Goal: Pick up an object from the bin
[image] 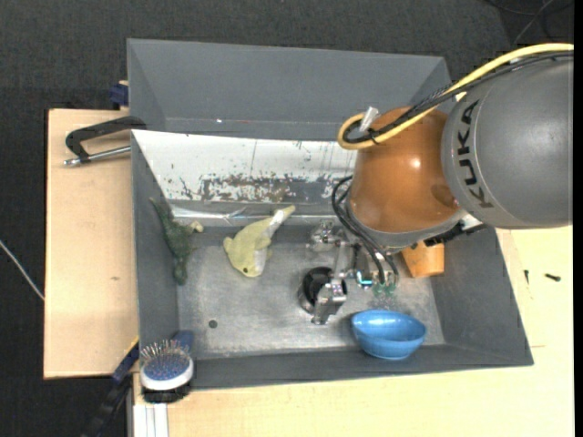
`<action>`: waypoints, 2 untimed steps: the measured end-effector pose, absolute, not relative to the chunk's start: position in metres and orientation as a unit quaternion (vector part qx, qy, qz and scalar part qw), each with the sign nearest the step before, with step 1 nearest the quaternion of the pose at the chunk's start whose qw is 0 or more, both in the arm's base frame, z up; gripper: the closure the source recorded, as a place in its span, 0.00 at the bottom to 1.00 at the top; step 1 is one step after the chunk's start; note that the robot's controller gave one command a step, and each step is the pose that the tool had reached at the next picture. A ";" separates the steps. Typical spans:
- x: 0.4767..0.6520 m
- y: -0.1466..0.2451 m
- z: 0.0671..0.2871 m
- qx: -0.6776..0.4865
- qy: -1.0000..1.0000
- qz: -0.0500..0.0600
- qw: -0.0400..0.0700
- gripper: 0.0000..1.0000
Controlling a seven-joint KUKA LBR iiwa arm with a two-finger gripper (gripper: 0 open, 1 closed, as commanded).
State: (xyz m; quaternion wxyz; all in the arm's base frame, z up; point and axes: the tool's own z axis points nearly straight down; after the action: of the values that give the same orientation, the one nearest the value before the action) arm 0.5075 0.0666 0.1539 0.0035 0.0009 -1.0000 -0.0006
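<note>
Nearest us, the arm (519,135) hangs its gripper (330,300) just left of the blue bowl (389,332), by a small black thing (312,285), probably its pick; open or closed, we cannot tell.

A blue bowl (389,331) sits upright. An orange block (424,259) lies just above it. Up and left of the bowl rests a pale yellow soft toy (250,247). Farther left of the bowl is a green dinosaur figure (175,238), and far left and slightly lower, a round brush (165,368).
</note>
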 end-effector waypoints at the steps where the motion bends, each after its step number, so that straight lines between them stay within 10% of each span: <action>1: 0.509 0.026 0.070 0.001 -1.000 -0.001 -0.004 0.00; 2: 0.510 0.028 0.075 0.001 -1.000 -0.001 -0.007 1.00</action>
State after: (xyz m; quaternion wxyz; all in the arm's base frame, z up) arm 0.5104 0.0280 0.0746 -0.0065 0.0012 -1.0000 -0.0012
